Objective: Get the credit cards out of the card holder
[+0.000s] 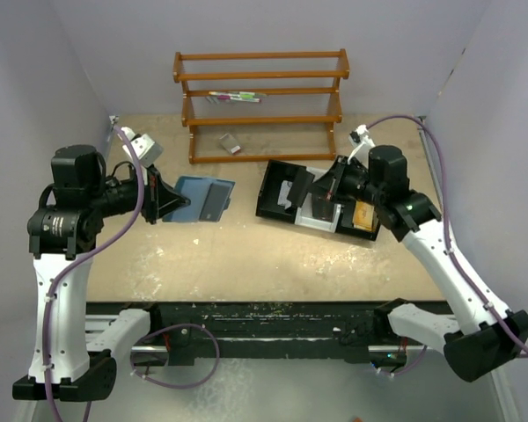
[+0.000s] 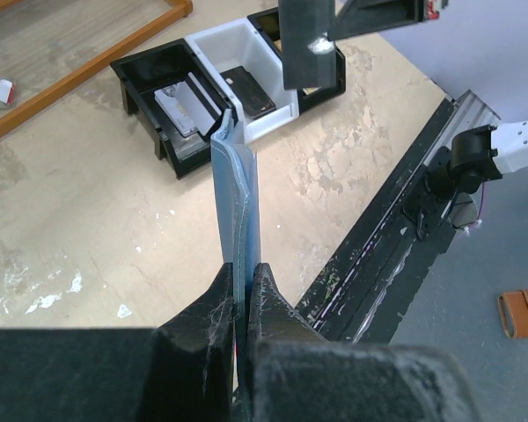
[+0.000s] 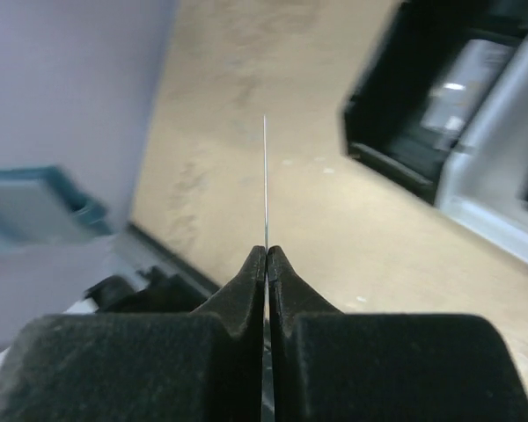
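Note:
My left gripper (image 1: 172,204) is shut on the edge of the teal-blue card holder (image 1: 204,199) and holds it open at the table's middle left. In the left wrist view the holder (image 2: 235,198) stands edge-on between the closed fingers of that gripper (image 2: 243,268). My right gripper (image 1: 324,186) is over the black tray (image 1: 277,204), shut on a thin credit card seen edge-on (image 3: 265,176) in the right wrist view. A grey card (image 2: 183,105) and a dark card (image 2: 251,92) lie in the tray's compartments.
A wooden rack (image 1: 262,105) stands at the back with a small grey object (image 1: 231,143) inside its bottom frame. An orange-brown item (image 1: 363,215) sits at the tray's right end. The black rail (image 1: 264,316) runs along the near edge.

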{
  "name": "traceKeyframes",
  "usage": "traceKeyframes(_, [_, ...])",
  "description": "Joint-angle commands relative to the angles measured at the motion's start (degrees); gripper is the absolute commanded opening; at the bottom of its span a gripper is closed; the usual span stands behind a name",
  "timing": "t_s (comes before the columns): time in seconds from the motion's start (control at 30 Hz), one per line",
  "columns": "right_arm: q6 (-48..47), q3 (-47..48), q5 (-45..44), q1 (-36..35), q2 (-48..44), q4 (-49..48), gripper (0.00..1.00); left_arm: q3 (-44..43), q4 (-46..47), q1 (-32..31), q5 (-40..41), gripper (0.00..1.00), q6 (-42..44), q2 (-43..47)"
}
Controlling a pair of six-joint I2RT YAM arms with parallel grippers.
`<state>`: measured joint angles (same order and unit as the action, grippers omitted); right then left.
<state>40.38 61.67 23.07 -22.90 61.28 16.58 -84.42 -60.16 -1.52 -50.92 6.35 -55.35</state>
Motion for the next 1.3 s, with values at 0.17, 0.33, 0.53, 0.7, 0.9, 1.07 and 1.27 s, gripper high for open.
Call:
traceKeyframes(0.17, [-10.8, 9.5, -32.7, 0.4, 11.7, 18.1, 0.00, -1.2, -0.5, 0.3, -2.5, 0.00, 1.7, 1.2])
traceKeyframes(0.33, [-10.8, 14.5, -40.7, 0.4, 21.4, 19.6, 0.00, -2.8, -2.2, 0.3, -5.0, 0.00, 2.3, 1.3])
traceKeyframes(0.53, [-11.1, 20.4, -49.2, 0.2, 33.1, 21.6, 0.00, -3.5, -2.7, 0.3, -6.2, 0.00, 2.5, 1.5])
traceKeyframes(0.7, [-8.9, 23.6, -51.0, -0.5, 41.8, 23.2, 0.00, -4.1, -2.8, 0.3, -7.8, 0.00, 1.9, 1.3])
traceKeyframes(0.9, [-7.2, 25.9, -51.9, -4.3, 47.9, 24.3, 0.00, -5.2, -2.4, 0.3, -10.3, 0.00, 0.9, 1.4])
traceKeyframes(1.07, [-5.9, 29.6, -52.0, -6.0, 48.7, 27.7, 0.25, -5.5, -2.2, 0.3, -11.3, 0.00, 0.4, 1.4])
traceKeyframes(1.27, [-6.3, 30.6, -46.6, -6.1, 38.1, 26.1, 0.54, -5.5, -1.6, 0.3, -13.8, 0.00, -0.5, 1.8])
